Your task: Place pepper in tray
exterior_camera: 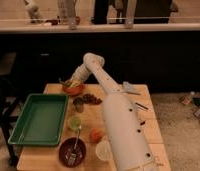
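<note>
My gripper [71, 85] low over orange bowl [75, 90] at far side of tabletop [40, 159], arm stretched across from near right. Gripper spread or clamped: cannot tell. Pepper [66, 82] shows as dark green sliver at bowl's rim, right at gripper, long axis apparently left-to-right; whether held or merely lying there, unclear. Tray [38, 120] lies left of bowl and nearer, just beside it. My judgement: coming move carries pepper left and nearward, clearing tray's raised rim.

arm [118, 120] showing white, smooth, rounded links | small dark dots running along lower link | gripper [70, 84] hanging over orange bowl [74, 90]
</note>
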Motion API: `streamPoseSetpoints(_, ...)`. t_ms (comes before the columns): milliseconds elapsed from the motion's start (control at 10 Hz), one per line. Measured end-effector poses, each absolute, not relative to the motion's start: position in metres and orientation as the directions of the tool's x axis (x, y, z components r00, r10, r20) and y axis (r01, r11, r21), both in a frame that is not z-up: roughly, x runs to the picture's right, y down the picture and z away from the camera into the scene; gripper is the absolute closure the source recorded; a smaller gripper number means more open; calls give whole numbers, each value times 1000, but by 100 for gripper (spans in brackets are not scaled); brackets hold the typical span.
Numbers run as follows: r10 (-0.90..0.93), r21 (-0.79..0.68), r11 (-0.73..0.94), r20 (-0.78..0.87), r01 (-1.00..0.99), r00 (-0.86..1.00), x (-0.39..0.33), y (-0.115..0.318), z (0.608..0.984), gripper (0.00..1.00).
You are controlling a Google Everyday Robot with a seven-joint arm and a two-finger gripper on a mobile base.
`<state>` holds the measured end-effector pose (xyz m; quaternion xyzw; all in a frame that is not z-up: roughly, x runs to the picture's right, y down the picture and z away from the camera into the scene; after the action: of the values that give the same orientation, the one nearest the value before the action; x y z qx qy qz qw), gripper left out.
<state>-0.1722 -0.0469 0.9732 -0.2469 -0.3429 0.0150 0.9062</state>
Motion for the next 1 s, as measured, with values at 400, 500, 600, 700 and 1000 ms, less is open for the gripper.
streamPoseSetpoints(400, 137, -402, 892, 680, 210, 720, -189, -58, 941, 100)
streamPoseSetpoints(500, 121, -387, 893, 698, 231, 706, -192, -59, 934, 100)
streamPoseSetpoints(600, 89, -361, 893, 728, 270, 679, -196, -60, 918, 100)
streamPoseSetpoints(700, 72, -348, 891, 743, 292, 666, -198, -59, 911, 100)
streamPoseSetpoints(1000, 9, -301, 879, 786, 370, 618, -209, -56, 884, 100)
